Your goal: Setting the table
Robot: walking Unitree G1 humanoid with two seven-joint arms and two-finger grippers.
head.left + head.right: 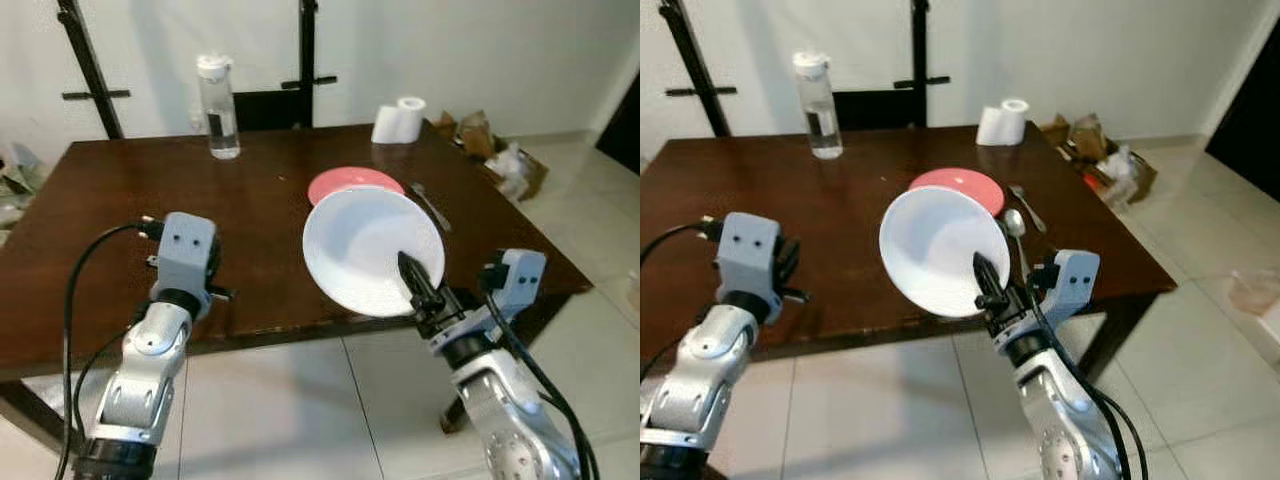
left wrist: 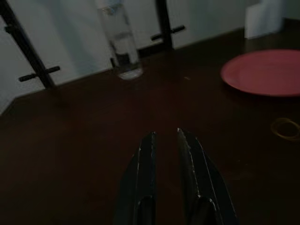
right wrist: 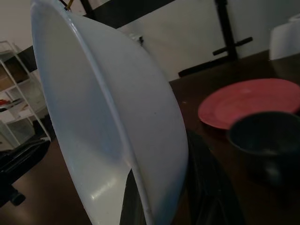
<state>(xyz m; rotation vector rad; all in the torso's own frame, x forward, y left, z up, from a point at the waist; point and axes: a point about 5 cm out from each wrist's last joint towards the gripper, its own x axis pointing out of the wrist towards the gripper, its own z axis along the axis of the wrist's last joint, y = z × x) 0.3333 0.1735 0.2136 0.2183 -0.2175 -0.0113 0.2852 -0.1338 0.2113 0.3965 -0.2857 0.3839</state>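
- Right gripper (image 1: 422,290) is clamped on the lower rim of the white bowl (image 1: 370,250), one black finger inside the bowl and the other behind it, so the bowl stands tilted on edge in the air above the near edge of the table, its hollow facing the robot's head.
- Left gripper (image 2: 165,140) hovers over the bare left part of the table with nothing between its two black fingers; they lie nearly together with a narrow gap, pointing towards the water bottle.
- Dark brown wooden table (image 1: 120,200) spans the scene, glossy, with pale tiled floor (image 1: 280,410) in front of it and to its right.
- Behind the table, a black chair back (image 1: 265,108) and black stand legs (image 1: 90,70) rise against the white wall.
- On the floor past the table's far right corner lies a heap of brown bags and packaging (image 1: 495,150).
- White bowl is the largest of the tableware, partly hiding the red plate (image 1: 350,183), which lies flat on the table just beyond it.
- Clear water bottle (image 1: 219,108) with a white cap stands upright near the far edge, left of centre.
- Roll of white paper (image 1: 400,120) stands at the far right of the table.
- Metal spoon (image 1: 1014,226) and fork (image 1: 1027,208) lie just right of the red plate.
- Small yellowish ring (image 2: 285,128) lies on the wood near the red plate.
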